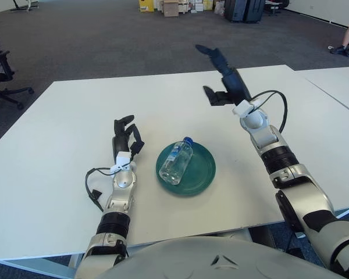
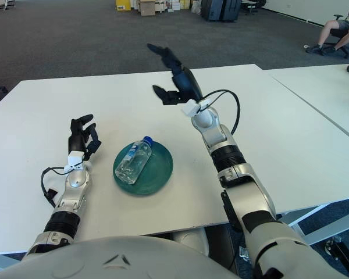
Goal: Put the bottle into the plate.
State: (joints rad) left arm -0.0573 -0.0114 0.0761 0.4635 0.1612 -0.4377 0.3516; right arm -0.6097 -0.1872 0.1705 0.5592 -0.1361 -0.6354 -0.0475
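White table [image 1: 58, 116], bottle [image 1: 177, 162] lying in plate [image 1: 200, 174], right hand [image 1: 224, 72] raised, released

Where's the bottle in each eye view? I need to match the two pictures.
Left eye view: the bottle lies on its side in the plate, just left of centre, cap pointing away.
Right eye view: the bottle shows further left, in the left part of the plate.
Shared landmark: the left hand shows to the plate's left in both; the right hand is raised, open, beyond the plate.
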